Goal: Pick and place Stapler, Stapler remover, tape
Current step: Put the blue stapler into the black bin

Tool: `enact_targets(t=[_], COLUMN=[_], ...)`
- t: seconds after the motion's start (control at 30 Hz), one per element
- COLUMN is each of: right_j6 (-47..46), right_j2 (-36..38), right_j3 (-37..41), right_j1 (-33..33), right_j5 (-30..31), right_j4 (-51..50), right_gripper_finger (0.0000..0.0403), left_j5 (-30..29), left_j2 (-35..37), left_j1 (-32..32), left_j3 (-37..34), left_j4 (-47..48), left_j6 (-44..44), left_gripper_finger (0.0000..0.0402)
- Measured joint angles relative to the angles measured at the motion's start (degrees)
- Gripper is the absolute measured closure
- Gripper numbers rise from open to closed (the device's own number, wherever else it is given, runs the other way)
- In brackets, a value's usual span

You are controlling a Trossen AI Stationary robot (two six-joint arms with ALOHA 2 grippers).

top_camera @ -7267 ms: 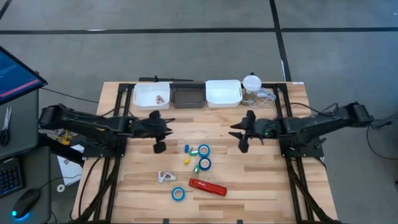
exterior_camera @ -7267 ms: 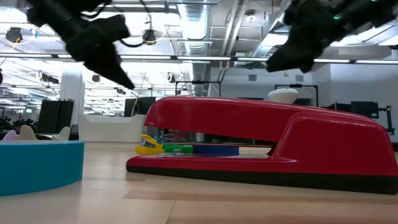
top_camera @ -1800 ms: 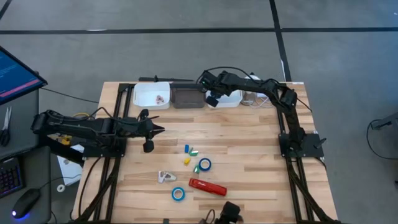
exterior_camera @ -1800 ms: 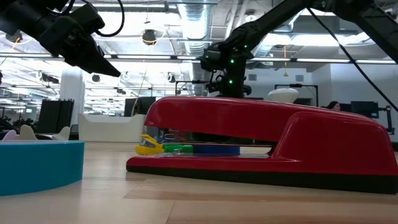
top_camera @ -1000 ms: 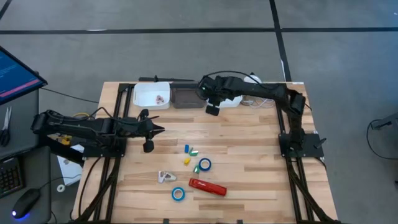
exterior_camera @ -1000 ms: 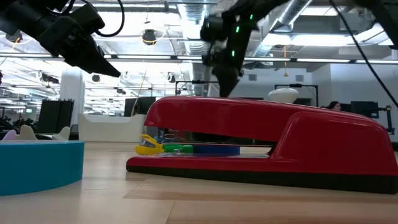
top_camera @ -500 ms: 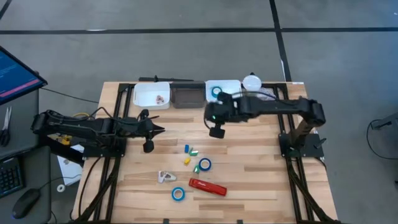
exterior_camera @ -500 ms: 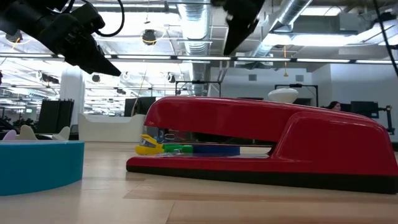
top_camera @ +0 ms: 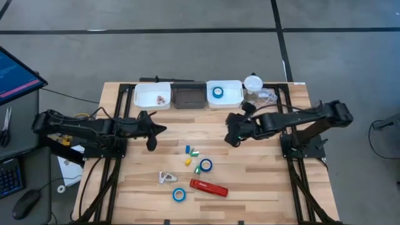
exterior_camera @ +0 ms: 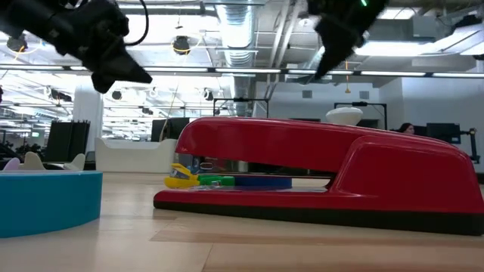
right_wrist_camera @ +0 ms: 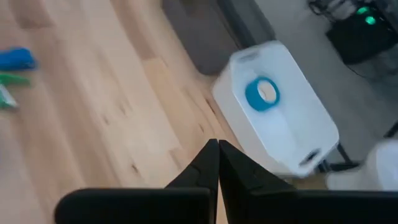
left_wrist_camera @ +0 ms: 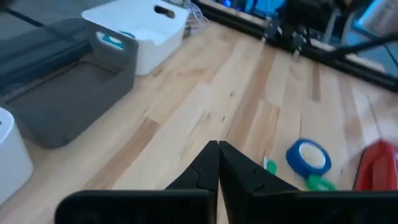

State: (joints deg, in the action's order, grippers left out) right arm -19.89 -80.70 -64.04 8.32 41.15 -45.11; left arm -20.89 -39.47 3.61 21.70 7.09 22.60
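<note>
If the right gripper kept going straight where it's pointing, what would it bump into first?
Probably the bare wooden table. In its wrist view the right gripper, shut and empty, aims toward the white bin holding a tape roll, though depth is unclear.

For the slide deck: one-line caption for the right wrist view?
Shut right gripper above the wooden table, one blue tape roll lying in the white bin.

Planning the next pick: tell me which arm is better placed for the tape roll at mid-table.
Right, probably. The right gripper hangs empty near the tape roll; the left gripper waits farther off at the table's left.

Grey floor [top_camera: 187, 56] — black seams; ceiling ducts [exterior_camera: 234, 15], strip lights overhead.
</note>
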Motion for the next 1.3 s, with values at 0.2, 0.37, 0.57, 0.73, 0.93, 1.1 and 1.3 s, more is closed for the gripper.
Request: enact_targets(t=[0.2,0.37,0.57,0.73,0.93,1.1,1.3], right_j6=[2.90,9.98,9.21,6.46,6.75,8.49,12.80], right_j2=[7.69,13.80,19.45,21.67,21.41,21.41,21.39], right_j3=[17.57,27.49,32.47,32.79,32.73,32.73,32.73], right_j1=[-1.54,-4.22,-5.66,-3.35,-4.40,-7.78,-11.03], right_j5=[3.28,2.68,2.22,2.33,2.89,2.86,2.41], right_j4=[16.39,30.35,34.71,35.46,40.62,40.40,40.21], right_gripper_finger=[0.0403,0.0403,0.0403,0.0403,0.0403,0.0403,0.0403], left_j5=[-6.72,-6.97,-6.22,-6.21,-4.33,-3.37,-3.31], left_j2=[-8.60,-20.61,-33.06,-37.76,-40.23,-40.27,-42.49], left_j1=[1.80,1.51,0.00,-0.07,1.89,2.99,5.66], left_j3=[7.42,15.26,23.25,30.57,34.67,37.47,40.24], left_j4=[0.28,0.50,7.13,26.66,30.59,30.73,31.15], left_j6=[0.36,4.31,10.47,28.07,37.56,36.91,36.38], left_gripper_finger=[0.0400,0.0400,0.0401,0.0401,0.0401,0.0401,0.0401])
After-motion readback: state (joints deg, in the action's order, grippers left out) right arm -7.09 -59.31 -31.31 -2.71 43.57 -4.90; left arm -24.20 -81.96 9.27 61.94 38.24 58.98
